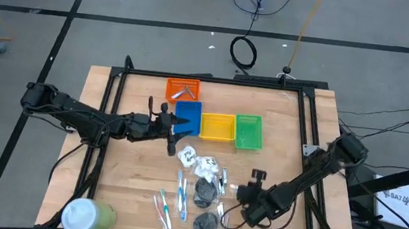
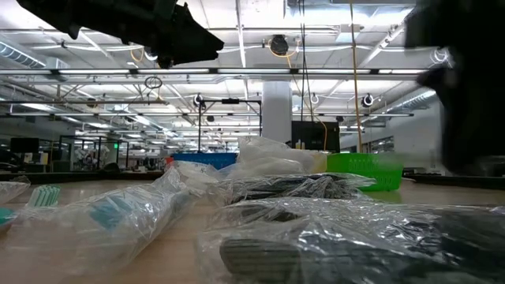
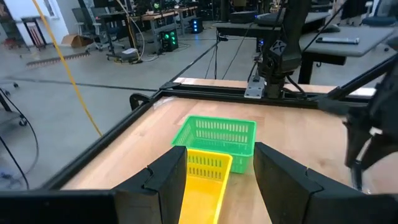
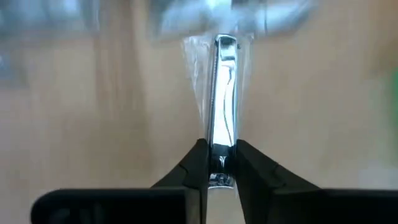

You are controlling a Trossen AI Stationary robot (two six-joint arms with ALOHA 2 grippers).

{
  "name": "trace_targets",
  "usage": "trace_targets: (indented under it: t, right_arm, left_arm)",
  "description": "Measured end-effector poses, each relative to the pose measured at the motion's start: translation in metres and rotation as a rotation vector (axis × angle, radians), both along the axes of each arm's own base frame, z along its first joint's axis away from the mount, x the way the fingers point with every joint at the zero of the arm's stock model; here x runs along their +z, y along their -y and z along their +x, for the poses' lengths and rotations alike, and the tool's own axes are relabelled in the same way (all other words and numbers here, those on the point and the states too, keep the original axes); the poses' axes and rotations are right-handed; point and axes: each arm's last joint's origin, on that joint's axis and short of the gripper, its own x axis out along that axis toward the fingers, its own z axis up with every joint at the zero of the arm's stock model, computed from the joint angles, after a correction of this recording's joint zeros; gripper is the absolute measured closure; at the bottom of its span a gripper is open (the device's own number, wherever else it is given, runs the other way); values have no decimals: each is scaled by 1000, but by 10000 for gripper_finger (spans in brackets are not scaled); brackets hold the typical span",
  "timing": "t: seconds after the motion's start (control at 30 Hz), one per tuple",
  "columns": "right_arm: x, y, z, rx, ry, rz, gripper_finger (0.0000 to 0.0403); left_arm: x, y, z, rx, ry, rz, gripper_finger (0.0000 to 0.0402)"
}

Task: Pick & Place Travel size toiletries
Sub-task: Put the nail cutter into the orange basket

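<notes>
Right wrist view shows the right gripper (image 4: 219, 163) pinched tight on a short silvery metal stick in clear wrap (image 4: 222, 93), the two dark fingers (image 4: 194, 171) pressed against its near end while the rest sticks out forward above the pale wooden table (image 4: 81, 112). From above, that gripper (image 1: 244, 210) sits low at the table's near right, just beside the scattered toiletries: thin blue, pink and white toothbrushes in clear bags (image 1: 171, 204), a dark grey round disc (image 1: 206, 222) and a second one (image 1: 204, 193), and a white wrinkly packet (image 1: 189, 156) a little farther back. A large green cylinder with a white cap (image 1: 88, 215) stands at the near left corner. Farther on, the left gripper (image 1: 172, 122) hangs over the blue plastic tray (image 1: 192, 112), its fingers (image 3: 168, 180) spread apart with nothing between them. Beyond it in line lie the yellow mesh tray (image 3: 208, 171) and the green mesh tray (image 3: 217, 135); the orange tray (image 1: 183, 89), holding a silvery stick, is farthest back.
</notes>
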Motion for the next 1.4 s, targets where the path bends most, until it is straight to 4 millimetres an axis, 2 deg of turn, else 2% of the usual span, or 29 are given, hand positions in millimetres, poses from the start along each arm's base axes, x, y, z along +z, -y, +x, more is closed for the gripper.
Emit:
trace_targets:
  t: [0.1, 0.27, 0.43, 0.6, 0.77, 0.93, 1.1, 1.23, 1.4]
  right_arm:
    - [26, 10, -6, -39, 164, -130, 360]
    - [45, 29, -8, -79, 493, -382, 360]
    - [33, 55, 0, -102, 627, -510, 360]
    - [18, 82, 6, -97, 757, -460, 360]
    - [19, 94, 6, -9, 931, -322, 360]
    - [23, 94, 8, 79, 998, -243, 360]
    - [26, 93, 8, 102, 1015, -230, 360]
    - [27, 92, 7, 107, 1020, -225, 360]
    - [29, 89, 6, 119, 1037, -224, 360]
  left_arm:
    - [0, 1, 0, -21, 6, -24, 218]
    - [0, 3, 2, -106, 26, -37, 218]
    - [-7, 9, 15, -174, 86, -44, 218]
    - [-21, 15, 30, -216, 148, -36, 218]
    - [-30, 18, 51, -219, 133, 17, 218]
    - [-31, 24, 81, -279, 134, 27, 218]
    - [-23, 31, 106, -382, 168, 74, 218]
    - [-21, 34, 116, -404, 180, 77, 218]
    - [-18, 35, 118, -421, 192, 78, 218]
